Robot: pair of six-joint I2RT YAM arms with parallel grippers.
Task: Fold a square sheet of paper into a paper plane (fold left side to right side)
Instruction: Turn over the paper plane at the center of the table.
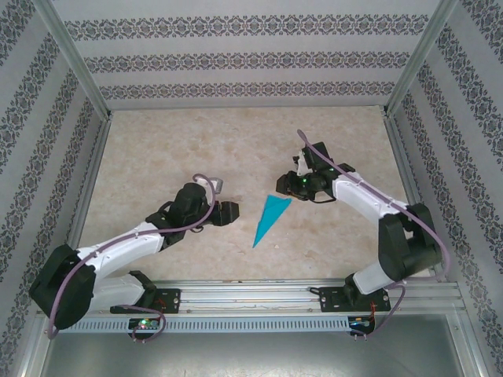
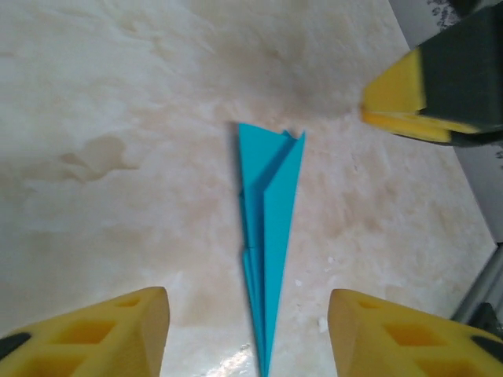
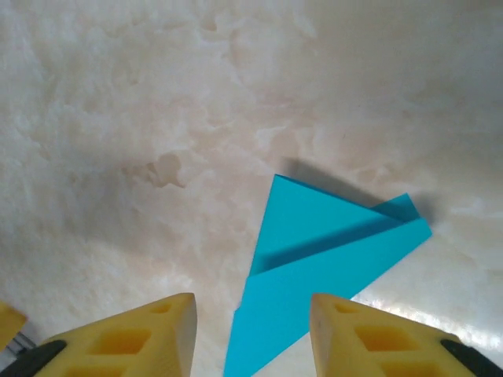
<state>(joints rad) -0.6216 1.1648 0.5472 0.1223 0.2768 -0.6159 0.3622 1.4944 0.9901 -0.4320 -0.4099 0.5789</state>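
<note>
You are looking at the paper plane [image 1: 271, 220] lying on the marbled counter [image 1: 196, 149], its tip pointing toward the near edge. Your left jaws and right jaws are flanking it, both gaping wide and gripping nothing. Patterned walls [image 1: 236, 63] are enclosing the counter.

Paper plane [image 1: 270, 217] on table [image 1: 189, 149] btwn L pincer [image 1: 233, 214] & R pincer [image 1: 280, 184].

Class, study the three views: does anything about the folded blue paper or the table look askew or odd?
The paper plane has mismatched layers: its wide end steps unevenly, and one flap lifts, casting a shadow. The table bears a faint stain.
</note>
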